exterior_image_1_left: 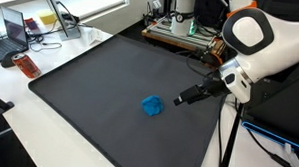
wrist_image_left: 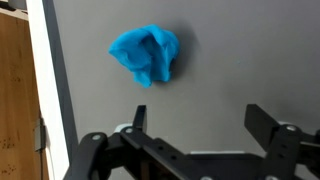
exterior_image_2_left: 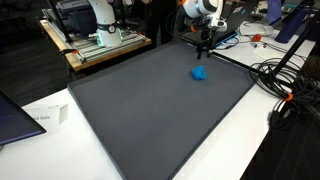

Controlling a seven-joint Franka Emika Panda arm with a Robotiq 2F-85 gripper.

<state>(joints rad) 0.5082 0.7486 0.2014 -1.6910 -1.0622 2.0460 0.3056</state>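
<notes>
Tool (exterior_image_1_left: 179, 98) and blue cloth (exterior_image_1_left: 152, 106), seen in an exterior view: your arm reaches low over the dark mat (exterior_image_1_left: 90, 81) that covers the desk (exterior_image_1_left: 28, 119). The jaws stand apart with nothing between them. The cloth lies crumpled on the mat just ahead of the tool's tips, near but not touching. A laptop (exterior_image_1_left: 13, 29) sits far beyond the cloth from the tool, at the desk's distant corner.

In an exterior view from across the desk, the tool (exterior_image_2_left: 203, 45) points down near the far edge of the mat (exterior_image_2_left: 150, 110). The cloth (exterior_image_2_left: 200, 72) is a small blue lump just in front of it. Cables (exterior_image_2_left: 285, 85) trail over the desk well off to the tool's side.

Wrist view: both fingers (wrist_image_left: 262, 125) frame the bottom of the picture, spread wide and empty. The cloth (wrist_image_left: 147, 54) sits ahead of the tips and off-centre, nearer the finger on the side of the wooden panel (wrist_image_left: 15, 100) than the middle of the gap. Bare mat (wrist_image_left: 240, 60) shows between tool and cloth.

Judging by its folds, the cloth looks light, soft and limp. It should crush under your grip rather than resist, and it may slide on the smooth mat if nudged sideways. The bunched ridge at its centre looks the best place to take hold, with the fingers straddling the heap.
</notes>
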